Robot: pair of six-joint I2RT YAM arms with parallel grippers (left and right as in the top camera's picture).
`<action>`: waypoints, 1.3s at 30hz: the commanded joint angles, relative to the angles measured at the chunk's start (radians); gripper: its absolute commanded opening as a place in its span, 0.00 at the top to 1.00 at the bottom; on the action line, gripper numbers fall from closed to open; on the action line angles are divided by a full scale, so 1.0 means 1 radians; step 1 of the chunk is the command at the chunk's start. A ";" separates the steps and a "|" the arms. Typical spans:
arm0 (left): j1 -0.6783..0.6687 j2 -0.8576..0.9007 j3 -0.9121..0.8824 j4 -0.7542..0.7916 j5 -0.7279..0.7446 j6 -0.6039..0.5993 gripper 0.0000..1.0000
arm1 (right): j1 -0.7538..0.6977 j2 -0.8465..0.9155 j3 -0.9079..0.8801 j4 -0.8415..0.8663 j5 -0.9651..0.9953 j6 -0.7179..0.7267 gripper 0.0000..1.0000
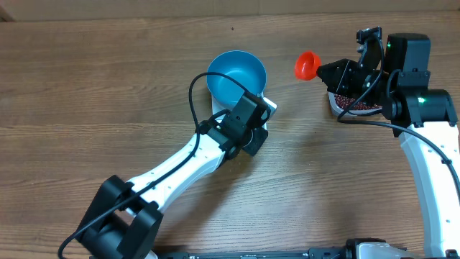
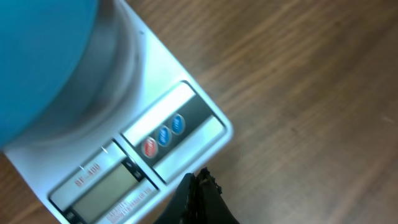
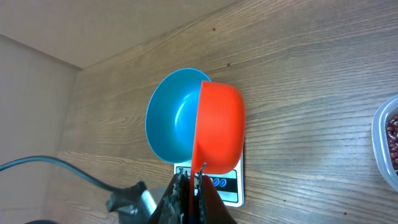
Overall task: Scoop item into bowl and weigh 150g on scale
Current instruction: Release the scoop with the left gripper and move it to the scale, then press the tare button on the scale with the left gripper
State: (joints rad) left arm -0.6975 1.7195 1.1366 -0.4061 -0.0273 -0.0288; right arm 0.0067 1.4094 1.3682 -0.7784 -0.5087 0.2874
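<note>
The blue bowl [image 1: 236,75] stands on the white scale [image 1: 269,107], whose front is hidden under my left arm. My left gripper [image 1: 253,129] is shut and holds nothing; in the left wrist view its tips [image 2: 199,185] hover just off the scale's [image 2: 180,127] display corner, beside the bowl [image 2: 37,56]. My right gripper [image 1: 333,73] is shut on the handle of an orange scoop [image 1: 307,66], held in the air right of the bowl. The right wrist view shows the scoop [image 3: 219,127] tipped on edge before the bowl [image 3: 171,118] and scale [image 3: 231,186]. Dark red beans [image 1: 352,103] lie in a tub.
The clear plastic tub [image 1: 343,109] with the beans sits at the far right, mostly under my right arm; its rim [image 3: 379,140] shows at the right wrist view's edge. A black cable [image 1: 198,90] loops over the left arm next to the bowl.
</note>
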 commanded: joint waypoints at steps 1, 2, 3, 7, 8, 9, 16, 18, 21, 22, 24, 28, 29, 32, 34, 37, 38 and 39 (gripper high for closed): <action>0.014 0.060 -0.008 0.058 -0.083 0.030 0.96 | -0.002 -0.003 0.008 0.005 0.004 -0.008 0.96; 0.014 0.073 -0.008 0.076 -0.083 0.031 0.96 | -0.002 -0.003 0.008 0.005 0.004 -0.008 0.96; 0.014 0.086 -0.008 0.089 -0.084 0.033 0.96 | -0.002 -0.003 0.008 0.004 0.004 -0.008 0.96; 0.018 0.124 -0.008 0.124 -0.089 0.065 0.96 | -0.002 -0.003 0.008 -0.005 0.016 -0.008 0.96; 0.021 0.124 -0.008 0.129 -0.088 0.078 0.96 | -0.002 -0.003 0.008 -0.006 0.019 -0.008 0.96; 0.023 0.124 -0.008 0.133 -0.089 0.088 0.96 | -0.002 -0.003 0.008 -0.007 0.019 -0.008 0.96; 0.036 0.125 -0.008 0.149 -0.089 0.137 0.96 | -0.002 -0.003 0.008 -0.011 0.019 -0.008 0.96; 0.042 0.125 -0.011 0.146 -0.089 0.164 0.96 | -0.002 -0.003 0.008 -0.012 0.019 -0.008 0.96; 0.048 0.126 -0.022 0.149 -0.088 0.164 0.96 | -0.002 -0.003 0.008 -0.013 0.019 -0.008 0.96; 0.050 0.133 -0.026 0.150 -0.089 0.165 0.96 | -0.002 -0.003 0.007 -0.013 0.019 -0.008 0.96; 0.050 0.149 -0.026 0.150 -0.088 0.178 0.96 | -0.002 -0.003 0.008 -0.013 0.019 -0.008 0.96; 0.050 0.186 -0.026 0.156 -0.088 0.183 0.96 | -0.002 -0.003 0.008 -0.015 0.019 -0.008 0.96; 0.049 0.190 -0.026 0.158 -0.088 0.183 0.96 | -0.002 -0.003 0.007 -0.018 0.019 -0.008 0.96; 0.050 0.198 -0.026 0.167 -0.089 0.183 0.96 | -0.002 -0.003 0.007 -0.023 0.019 -0.008 0.96; 0.050 0.199 -0.026 0.173 -0.089 0.183 0.96 | -0.002 -0.003 0.008 -0.025 0.019 -0.008 0.96; 0.050 0.199 -0.026 0.179 -0.089 0.183 0.96 | -0.002 -0.003 0.008 -0.025 0.019 -0.008 0.96; 0.050 0.199 -0.026 0.180 -0.089 0.183 0.96 | -0.002 -0.003 0.008 -0.024 0.019 -0.008 0.96; 0.050 0.199 -0.026 0.181 -0.089 0.188 0.96 | -0.002 -0.003 0.008 -0.024 0.019 -0.008 0.96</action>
State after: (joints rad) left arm -0.6537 1.9068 1.1175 -0.2329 -0.1093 0.1349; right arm 0.0067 1.4094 1.3682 -0.8055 -0.4927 0.2871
